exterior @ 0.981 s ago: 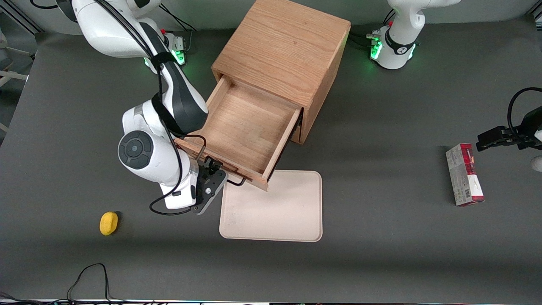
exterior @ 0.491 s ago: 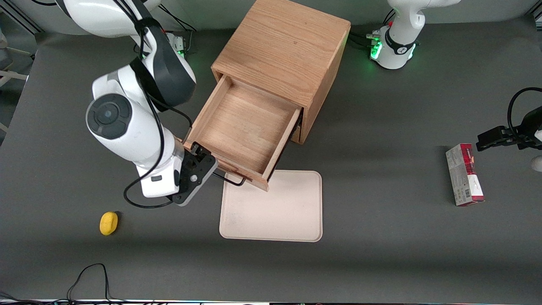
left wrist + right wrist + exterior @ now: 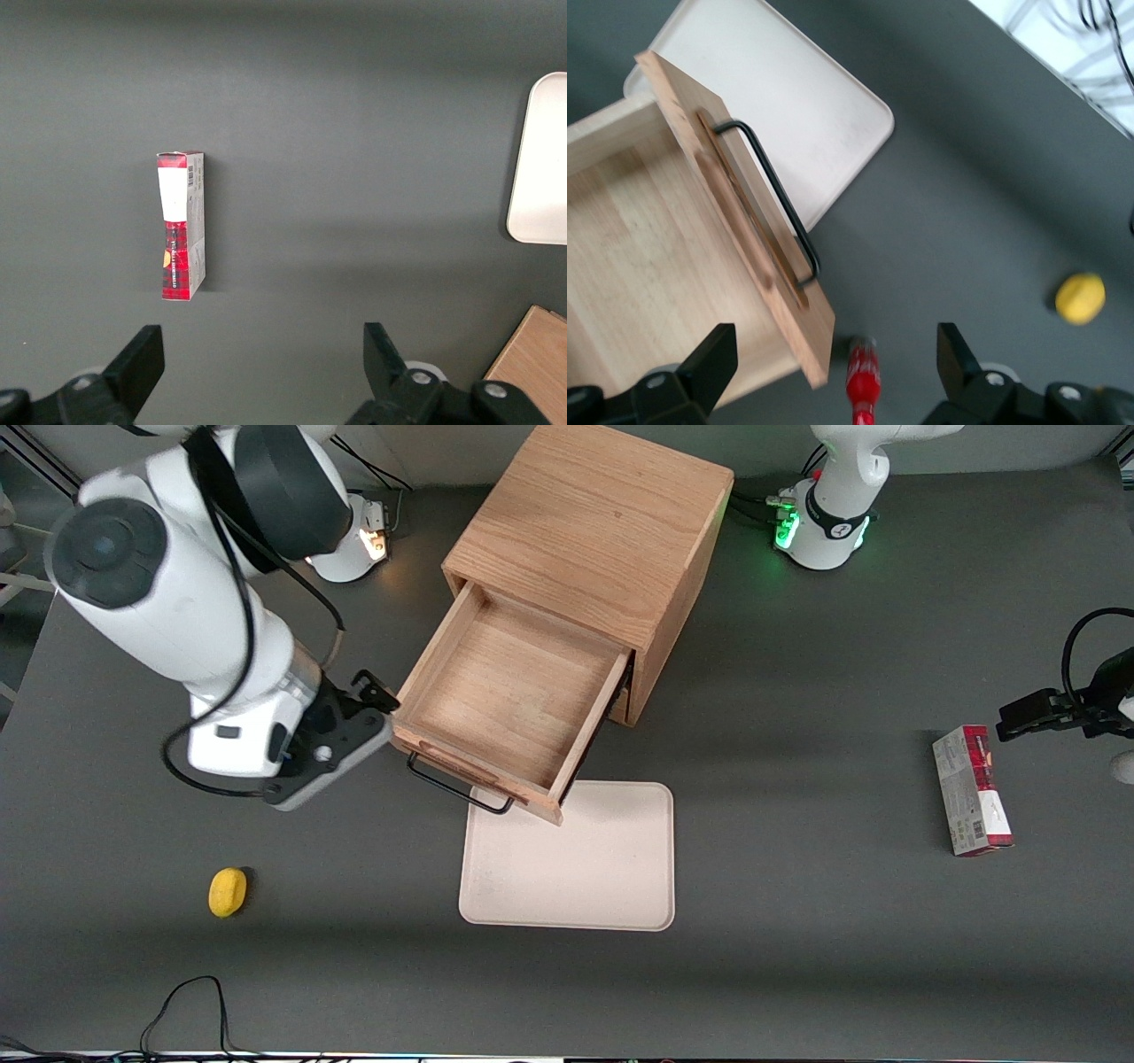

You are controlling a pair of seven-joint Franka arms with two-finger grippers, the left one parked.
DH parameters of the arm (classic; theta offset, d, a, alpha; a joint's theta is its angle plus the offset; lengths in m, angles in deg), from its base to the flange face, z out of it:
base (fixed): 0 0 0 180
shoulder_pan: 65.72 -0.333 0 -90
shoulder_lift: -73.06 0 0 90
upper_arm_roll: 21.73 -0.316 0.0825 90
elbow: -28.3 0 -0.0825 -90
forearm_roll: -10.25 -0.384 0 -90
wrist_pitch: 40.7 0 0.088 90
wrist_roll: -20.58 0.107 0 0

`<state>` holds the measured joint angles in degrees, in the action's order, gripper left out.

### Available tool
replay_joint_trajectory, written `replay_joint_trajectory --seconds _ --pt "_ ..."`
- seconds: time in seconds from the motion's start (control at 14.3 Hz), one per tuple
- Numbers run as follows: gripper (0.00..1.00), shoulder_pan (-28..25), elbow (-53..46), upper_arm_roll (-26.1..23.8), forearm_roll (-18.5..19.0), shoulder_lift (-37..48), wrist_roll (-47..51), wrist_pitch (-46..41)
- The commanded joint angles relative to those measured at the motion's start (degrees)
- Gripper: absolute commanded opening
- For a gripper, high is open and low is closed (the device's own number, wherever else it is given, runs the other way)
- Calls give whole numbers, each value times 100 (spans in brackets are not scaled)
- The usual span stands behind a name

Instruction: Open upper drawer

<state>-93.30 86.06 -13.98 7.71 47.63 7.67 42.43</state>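
The upper drawer (image 3: 509,682) of the oak cabinet (image 3: 594,522) is pulled far out, and its bare wooden floor shows. Its thin black bar handle (image 3: 456,784) runs along the drawer front, with nothing on it. My gripper (image 3: 368,700) hangs raised beside the drawer's front corner, toward the working arm's end of the table. It is open and holds nothing. In the right wrist view the drawer (image 3: 647,239) and the handle (image 3: 780,204) lie below the gripper (image 3: 833,354), whose fingers stand wide apart.
A beige tray (image 3: 576,859) lies on the table in front of the open drawer. A small yellow object (image 3: 228,891) sits nearer the front camera. A red bottle (image 3: 861,381) lies under the gripper. A red and grey box (image 3: 971,790) lies toward the parked arm's end.
My gripper has come off the drawer's handle and risen, swinging away toward the working arm's end. The drawer has stayed pulled out.
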Motion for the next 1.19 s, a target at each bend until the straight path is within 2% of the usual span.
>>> replay_joint_trajectory --seconds 0.0,0.07,0.28,0.7,1.12 --pt "100 -28 113 314 105 284 428 -376" --pt "100 24 322 332 105 450 481 -385" --pt "100 647 1402 253 43 1231 701 -53" --pt "100 1825 2836 -36 52 2173 684 589" --pt "100 2169 2987 -19 131 2183 658 643"
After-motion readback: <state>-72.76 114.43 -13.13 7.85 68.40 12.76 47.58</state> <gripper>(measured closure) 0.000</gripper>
